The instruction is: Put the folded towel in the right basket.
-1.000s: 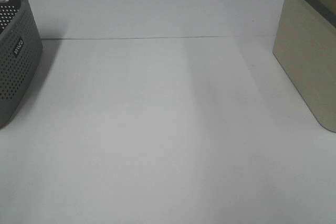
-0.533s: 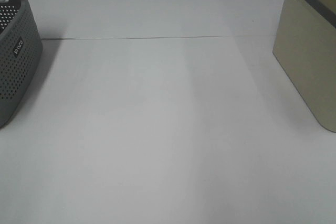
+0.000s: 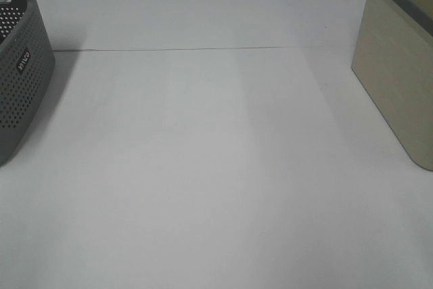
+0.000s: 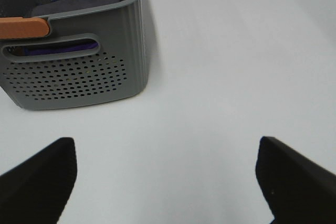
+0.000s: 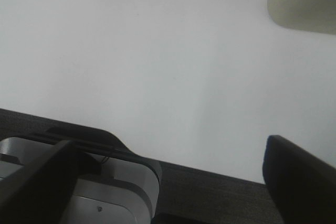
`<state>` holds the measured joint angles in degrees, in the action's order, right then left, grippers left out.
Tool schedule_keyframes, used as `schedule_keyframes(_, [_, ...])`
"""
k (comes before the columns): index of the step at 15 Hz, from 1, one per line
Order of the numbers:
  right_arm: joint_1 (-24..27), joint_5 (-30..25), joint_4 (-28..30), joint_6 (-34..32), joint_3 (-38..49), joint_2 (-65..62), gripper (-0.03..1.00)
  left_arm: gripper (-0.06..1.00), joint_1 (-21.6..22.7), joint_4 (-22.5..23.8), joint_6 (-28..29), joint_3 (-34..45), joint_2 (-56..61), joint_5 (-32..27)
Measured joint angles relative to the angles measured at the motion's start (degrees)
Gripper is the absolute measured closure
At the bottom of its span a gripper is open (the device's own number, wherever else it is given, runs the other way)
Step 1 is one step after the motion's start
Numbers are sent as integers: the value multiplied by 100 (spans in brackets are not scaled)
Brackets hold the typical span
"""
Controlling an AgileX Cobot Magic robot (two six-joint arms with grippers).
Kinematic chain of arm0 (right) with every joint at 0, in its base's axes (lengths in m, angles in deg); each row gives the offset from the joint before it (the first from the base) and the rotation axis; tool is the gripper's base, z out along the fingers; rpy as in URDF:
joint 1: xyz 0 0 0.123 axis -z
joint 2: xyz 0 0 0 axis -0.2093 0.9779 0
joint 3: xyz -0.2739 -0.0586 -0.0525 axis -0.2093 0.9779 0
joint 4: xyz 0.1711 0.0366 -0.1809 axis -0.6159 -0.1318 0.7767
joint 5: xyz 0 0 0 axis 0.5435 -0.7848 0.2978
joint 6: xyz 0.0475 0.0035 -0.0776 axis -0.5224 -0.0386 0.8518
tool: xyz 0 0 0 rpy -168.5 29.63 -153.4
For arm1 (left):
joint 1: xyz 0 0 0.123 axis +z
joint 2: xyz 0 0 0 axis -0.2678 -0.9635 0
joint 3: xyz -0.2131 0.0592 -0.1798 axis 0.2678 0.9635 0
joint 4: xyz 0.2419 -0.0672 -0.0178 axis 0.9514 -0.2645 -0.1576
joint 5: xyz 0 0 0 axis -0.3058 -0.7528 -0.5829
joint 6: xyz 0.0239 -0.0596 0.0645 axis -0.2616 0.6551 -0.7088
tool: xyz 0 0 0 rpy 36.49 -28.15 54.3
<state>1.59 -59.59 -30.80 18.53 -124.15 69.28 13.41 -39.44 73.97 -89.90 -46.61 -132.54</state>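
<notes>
I am seeing no towel on the worktop [image 3: 216,167]; I judge it is lying inside the right basket [image 3: 399,65], unseen. Both arms' fingers are spread open, empty. Next I am parking them.

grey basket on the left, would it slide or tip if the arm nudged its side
The grey basket looks like thin perforated plastic, so probably light and likely to slide on the smooth white table. Its broad base suggests sliding rather than tipping. The dark cloth inside may add a little weight.
</notes>
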Motion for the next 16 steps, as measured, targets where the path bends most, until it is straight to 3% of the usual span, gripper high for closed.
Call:
schedule_keyframes(6, [0, 682, -6, 195, 1977, -2830, 7, 7, 0, 0, 0, 0, 0, 0])
schedule_keyframes(11, [0, 716, -189, 413, 2045, -4807, 7, 7, 0, 0, 0, 0, 0, 0])
schedule_keyframes(16, [0, 716, -195, 413, 2063, -5128, 7, 7, 0, 0, 0, 0, 0, 0])
